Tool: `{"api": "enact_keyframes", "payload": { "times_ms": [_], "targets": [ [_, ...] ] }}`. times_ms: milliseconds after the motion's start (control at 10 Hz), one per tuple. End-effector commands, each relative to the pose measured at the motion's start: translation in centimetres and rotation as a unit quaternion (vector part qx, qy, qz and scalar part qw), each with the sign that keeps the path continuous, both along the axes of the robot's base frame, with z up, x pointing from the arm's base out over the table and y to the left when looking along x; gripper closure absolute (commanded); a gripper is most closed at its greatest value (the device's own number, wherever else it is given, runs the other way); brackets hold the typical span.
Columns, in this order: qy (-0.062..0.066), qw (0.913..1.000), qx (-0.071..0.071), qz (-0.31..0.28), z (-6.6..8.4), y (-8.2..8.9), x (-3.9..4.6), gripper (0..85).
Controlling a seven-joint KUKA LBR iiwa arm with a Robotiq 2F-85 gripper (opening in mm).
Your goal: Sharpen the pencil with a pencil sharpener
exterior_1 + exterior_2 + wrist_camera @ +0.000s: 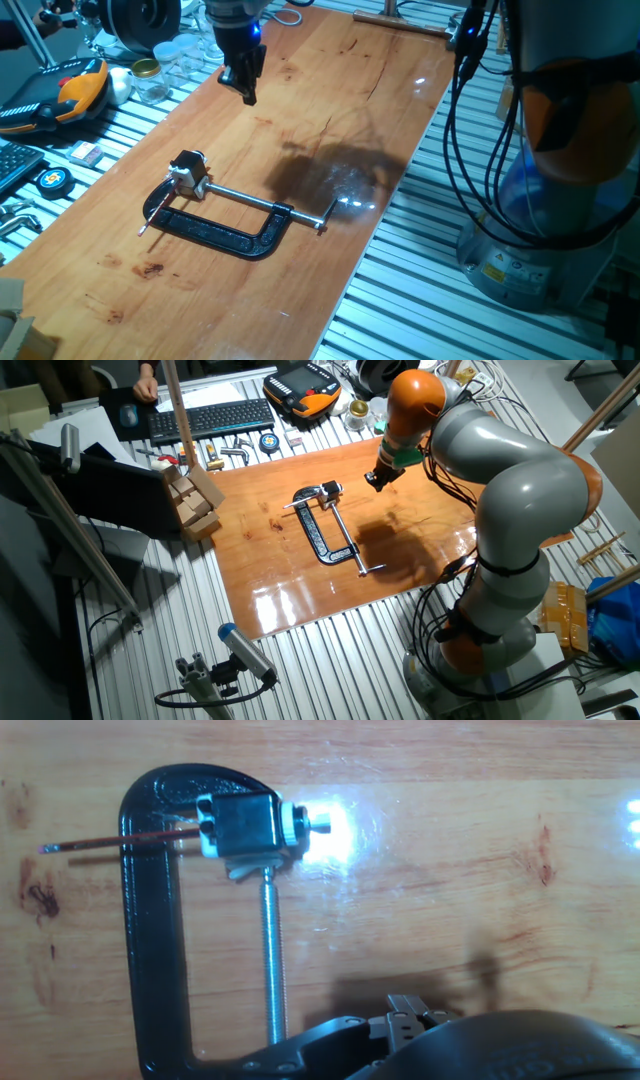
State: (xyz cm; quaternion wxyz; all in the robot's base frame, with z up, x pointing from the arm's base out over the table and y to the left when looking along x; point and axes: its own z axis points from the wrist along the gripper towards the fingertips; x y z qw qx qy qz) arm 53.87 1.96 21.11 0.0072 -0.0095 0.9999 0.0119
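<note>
The pencil [120,841] is held up off the wooden table [480,810], its right end poked into the pencil sharpener [238,824], which the black clamp [150,930] squeezes. The gripper [241,80] hangs high, far from them; its fingers are shut.

Grey/orange arm [520,490], blk gripper [243,82].

You're looking at a robotics lab or workshop bench: a varnished wooden board [300,575] lies on a ribbed aluminium slotted tabletop [330,670]. Around it sit a black computer keyboard [210,418], an orange-and-black teach pendant [303,388], a black tape measure [52,180] and clear glass jars [150,80].
</note>
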Motion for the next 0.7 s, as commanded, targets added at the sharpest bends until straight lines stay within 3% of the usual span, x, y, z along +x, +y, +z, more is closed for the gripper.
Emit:
{"api": "enact_keyframes", "payload": {
  "times_ms": [0,200,300,600],
  "targets": [
    [0.001,1.0000,0.000,0.002,0.04,0.01,0.23,85.0],
    [0.009,0.9999,0.006,0.008,0.40,-0.03,0.59,85.0],
    [0.011,0.9999,0.000,0.005,0.87,0.24,1.04,85.0],
    [0.004,0.9999,-0.006,-0.010,0.65,0.54,1.10,85.0]
  ]
}}
